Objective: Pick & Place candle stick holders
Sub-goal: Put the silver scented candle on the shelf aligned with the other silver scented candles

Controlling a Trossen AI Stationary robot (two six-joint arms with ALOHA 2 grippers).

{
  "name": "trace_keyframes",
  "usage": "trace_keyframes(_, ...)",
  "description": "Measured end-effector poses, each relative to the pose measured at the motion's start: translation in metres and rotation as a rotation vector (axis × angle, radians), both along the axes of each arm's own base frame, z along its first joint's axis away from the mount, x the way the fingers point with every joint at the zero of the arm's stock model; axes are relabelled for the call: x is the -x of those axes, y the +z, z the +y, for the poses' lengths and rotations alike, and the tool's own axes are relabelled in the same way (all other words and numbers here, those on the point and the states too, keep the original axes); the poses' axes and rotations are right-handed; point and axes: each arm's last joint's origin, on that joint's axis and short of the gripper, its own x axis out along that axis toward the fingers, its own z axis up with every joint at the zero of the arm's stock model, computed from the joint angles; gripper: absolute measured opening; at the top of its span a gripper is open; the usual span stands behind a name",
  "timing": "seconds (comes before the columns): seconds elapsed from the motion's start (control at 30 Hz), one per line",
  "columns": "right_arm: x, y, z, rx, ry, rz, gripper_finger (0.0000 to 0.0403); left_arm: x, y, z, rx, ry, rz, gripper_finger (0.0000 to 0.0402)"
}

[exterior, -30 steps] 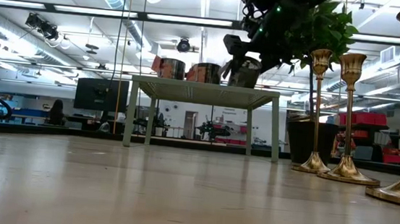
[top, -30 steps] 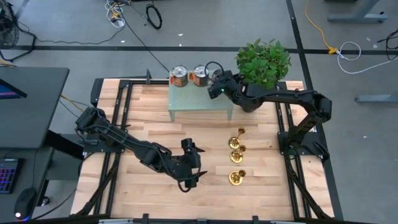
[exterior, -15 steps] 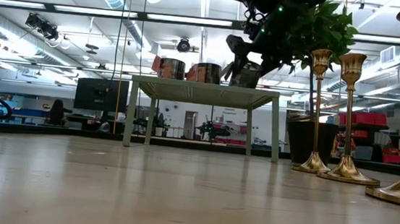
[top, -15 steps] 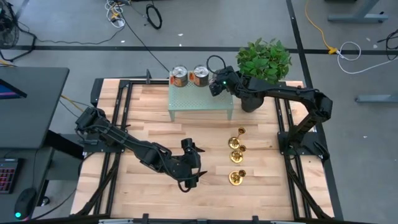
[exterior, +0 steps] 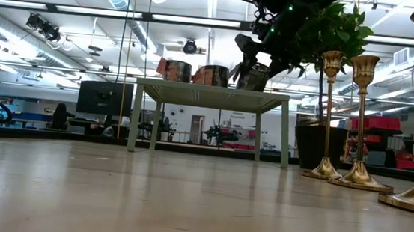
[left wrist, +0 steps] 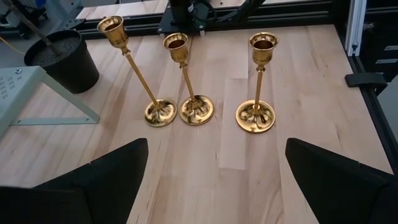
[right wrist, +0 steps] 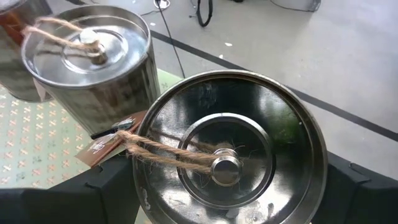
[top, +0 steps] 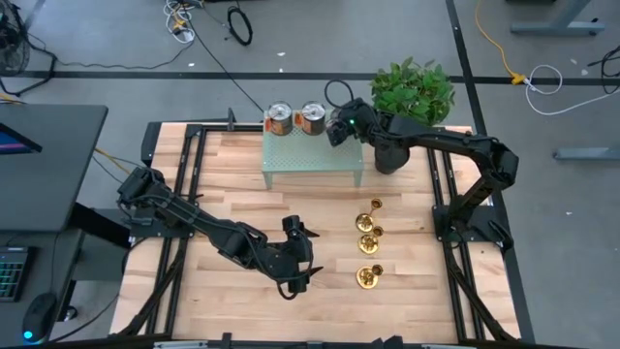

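Wooden surface [top: 232, 174] holds three candlesticks [top: 368, 243]; left end effector [top: 298, 274] spread nearby, right end effector [top: 336, 129] spread around a tin [right wrist: 227, 155].

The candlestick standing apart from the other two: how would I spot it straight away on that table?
Start at the small green stand at the wooden table's far edge, then follow the row of three brass candlesticks running from it toward the near edge. The lone candlestick ends that row, nearest the left gripper; a bare gap separates it from the close pair.
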Motion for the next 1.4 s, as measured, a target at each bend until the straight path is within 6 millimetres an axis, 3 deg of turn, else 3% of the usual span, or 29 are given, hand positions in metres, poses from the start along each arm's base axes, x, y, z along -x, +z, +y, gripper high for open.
trace_keyframes(0.8, 0.001, 0.0007, -0.0066, -0.038, 0.039, -0.008, 0.0336, -0.0004, 0.0006, -0.0002, 0.004, 0.0, -0.008, 0.039)
trace_keyframes(0.97, 0.0022, 0.001, -0.0094, -0.039, 0.017, -0.021, 0.0384, -0.0004, 0.0006, -0.0002, 0.004, 0.0, -0.008, 0.039)
trace_keyframes(1.2, 0.0011, 0.0021, -0.0099, -0.033, 0.035, -0.029, 0.0344, -0.0004, 0.0006, -0.0002, 0.004, 0.0, -0.008, 0.039)
trace_keyframes(1.4, 0.0013, 0.0021, -0.0099, -0.03, 0.031, -0.026, 0.0367, -0.0004, 0.0006, -0.0002, 0.004, 0.0, -0.008, 0.039)
